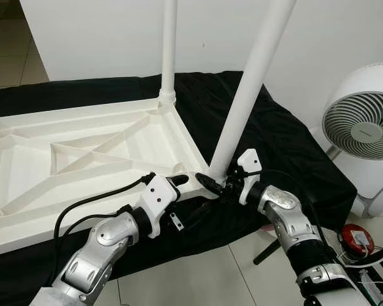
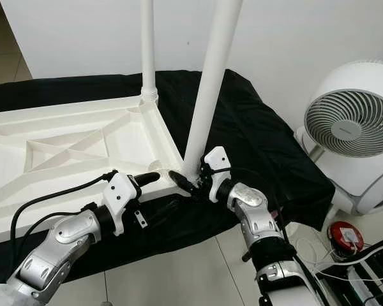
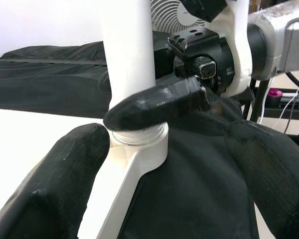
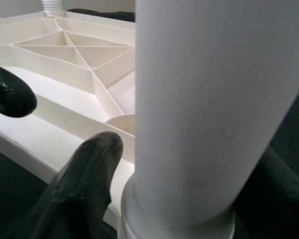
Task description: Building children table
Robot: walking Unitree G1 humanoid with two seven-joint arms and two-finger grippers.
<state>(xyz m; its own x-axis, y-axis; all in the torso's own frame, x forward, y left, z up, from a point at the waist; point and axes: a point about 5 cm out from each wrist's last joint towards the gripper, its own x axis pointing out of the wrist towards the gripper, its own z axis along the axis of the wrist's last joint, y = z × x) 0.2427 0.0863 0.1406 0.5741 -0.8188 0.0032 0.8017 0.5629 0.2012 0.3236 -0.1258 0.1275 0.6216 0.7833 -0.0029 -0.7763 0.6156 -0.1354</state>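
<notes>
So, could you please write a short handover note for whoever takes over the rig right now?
Right gripper: open around the base of the near table leg, at its corner socket.
Left gripper: open, fingers either side of that same corner, not gripping.
Things: the white tabletop lies upside down on a black cloth, ribs showing. The far table leg stands upright in its corner socket.
Done: far leg looks seated.
Left: the near leg leans and threads show at its base, so it probably needs more screwing in. The near corner at the robot's left has an empty socket, where visible.
</notes>
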